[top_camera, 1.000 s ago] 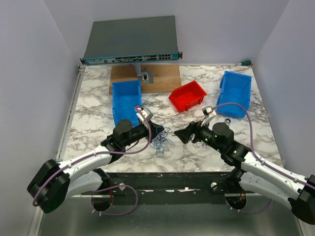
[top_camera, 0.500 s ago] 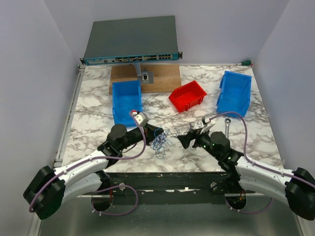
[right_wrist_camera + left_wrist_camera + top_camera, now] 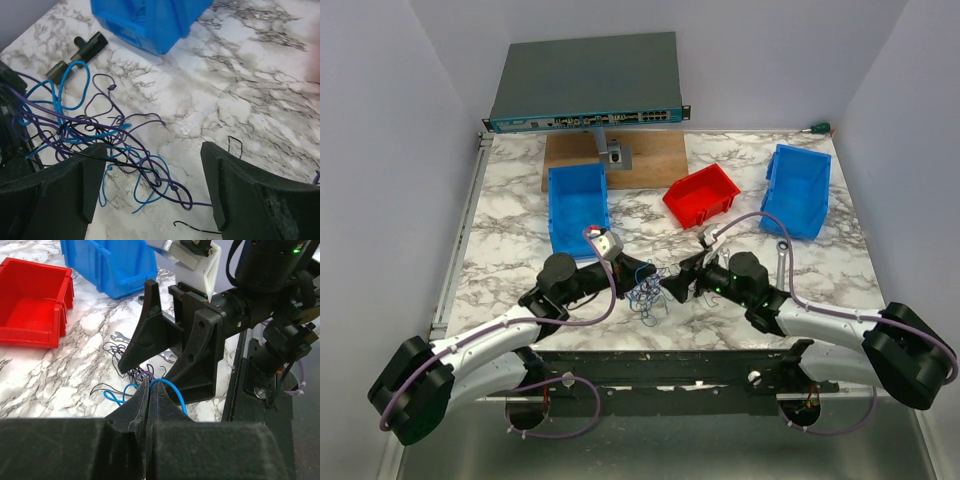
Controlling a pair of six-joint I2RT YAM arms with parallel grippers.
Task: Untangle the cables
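The red bin point(image 3: 705, 190) shows a bare floor; the cables point(image 3: 647, 288) lie tangled on the arms' side of it, where the left gripper point(image 3: 638, 272) pinches a blue strand and the right gripper point(image 3: 675, 285) faces it, spread wide

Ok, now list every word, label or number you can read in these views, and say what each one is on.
No text is legible in any view.
Switch: the front panel has markings by the ports, too small to read.
Red bin: no lettering shows.
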